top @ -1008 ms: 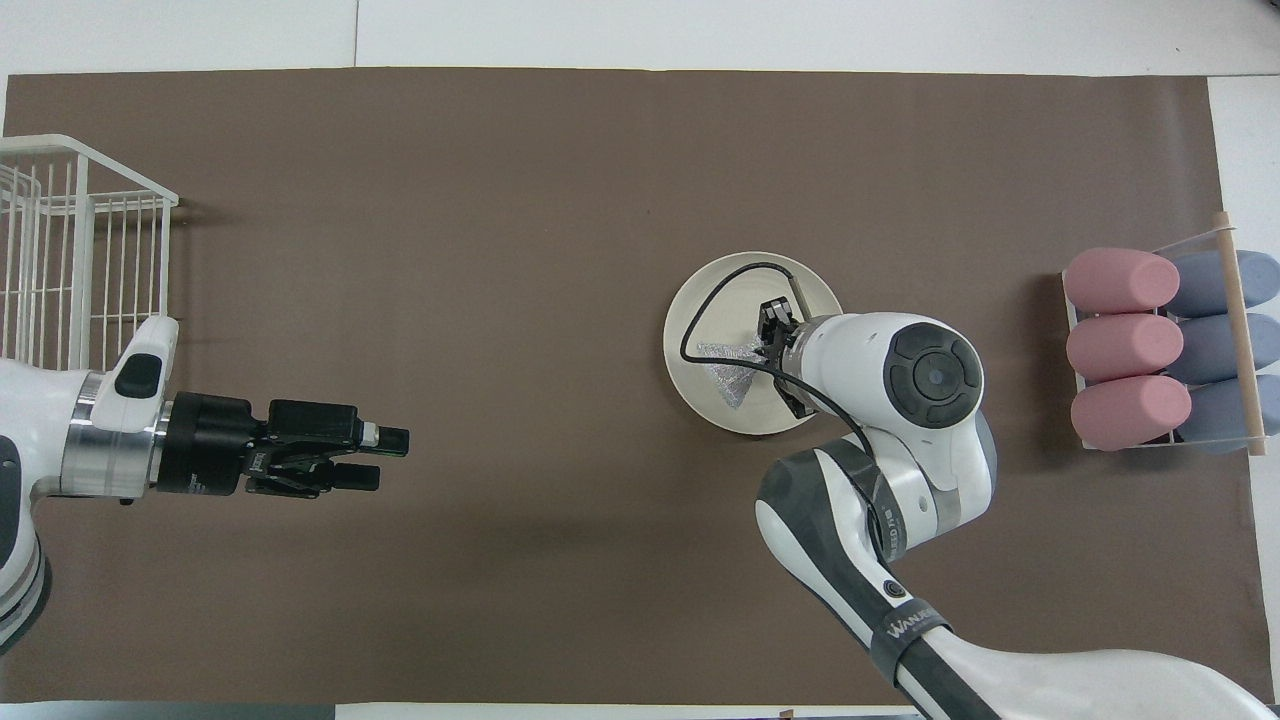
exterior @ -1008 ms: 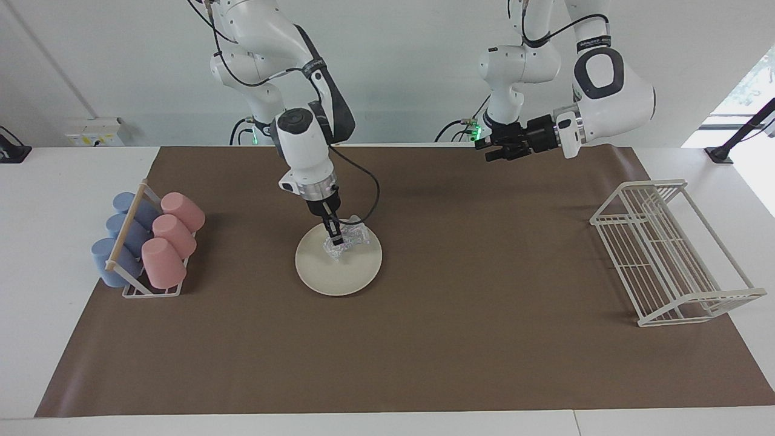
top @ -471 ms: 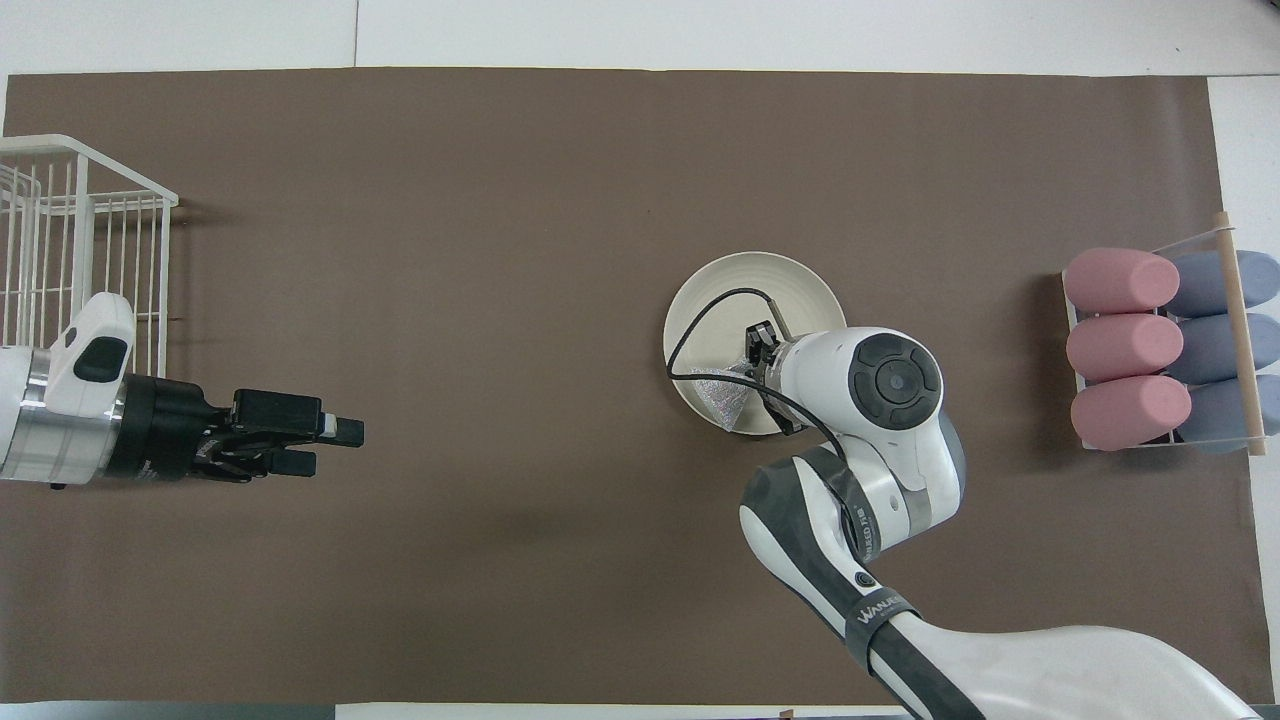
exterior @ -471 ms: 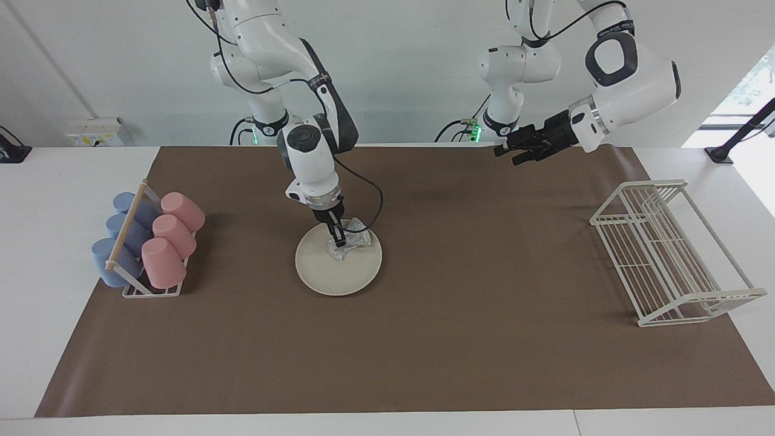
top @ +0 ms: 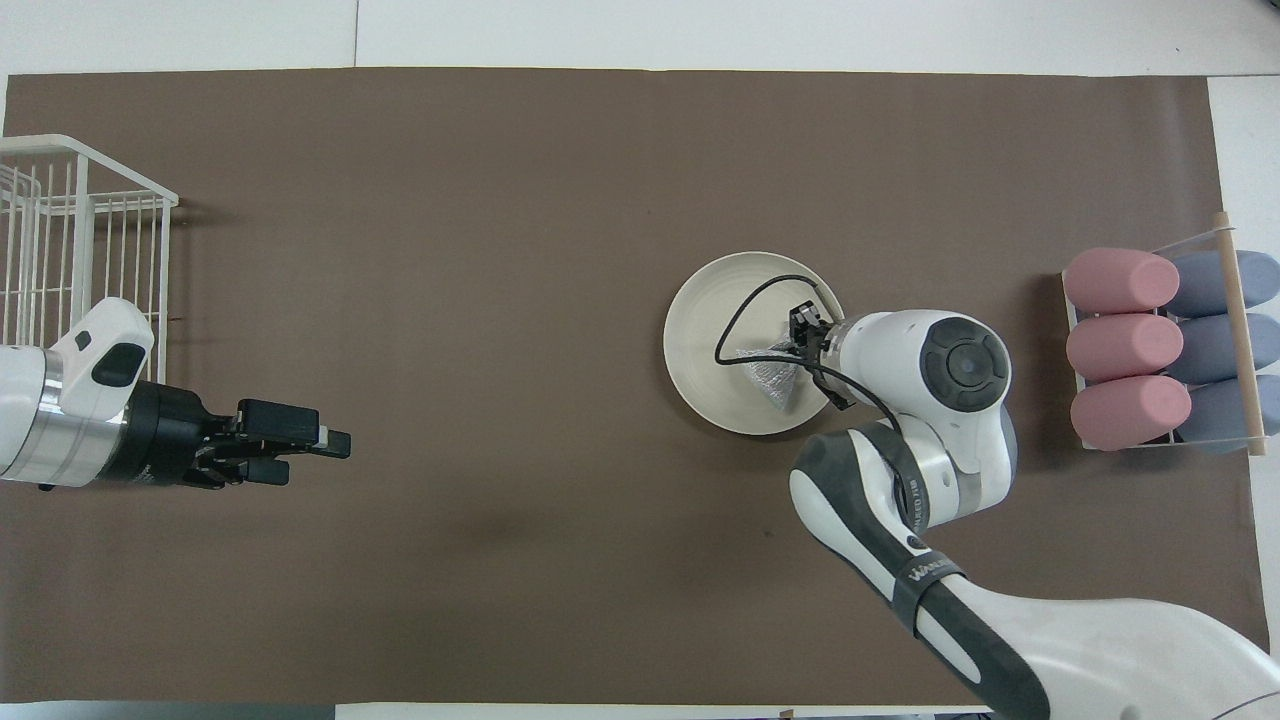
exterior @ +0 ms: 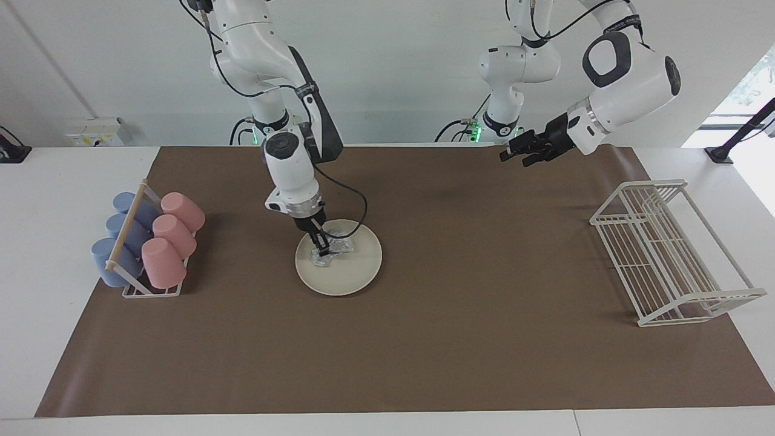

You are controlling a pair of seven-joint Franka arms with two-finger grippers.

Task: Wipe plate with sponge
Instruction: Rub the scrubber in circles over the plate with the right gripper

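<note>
Sponge (exterior: 330, 249) slid toward cup rack (exterior: 147, 244) | plate (exterior: 348, 275) on brown mat (exterior: 424, 339) | right fingers (exterior: 321, 241) grip sponge | left fingers (exterior: 511, 152) spread

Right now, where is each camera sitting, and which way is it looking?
Facing view: high up across the table, looking back at the robots; both arms show, cut off at the top, the right end effector shut on the sponge, pressing it on the plate, the left end effector open and waiting in the air.
Overhead view: high above the robots' own end, looking steeply down; forearms come in from the bottom and the side.
Both views show the plate, sponge, cup rack and wire rack, turned half around.
</note>
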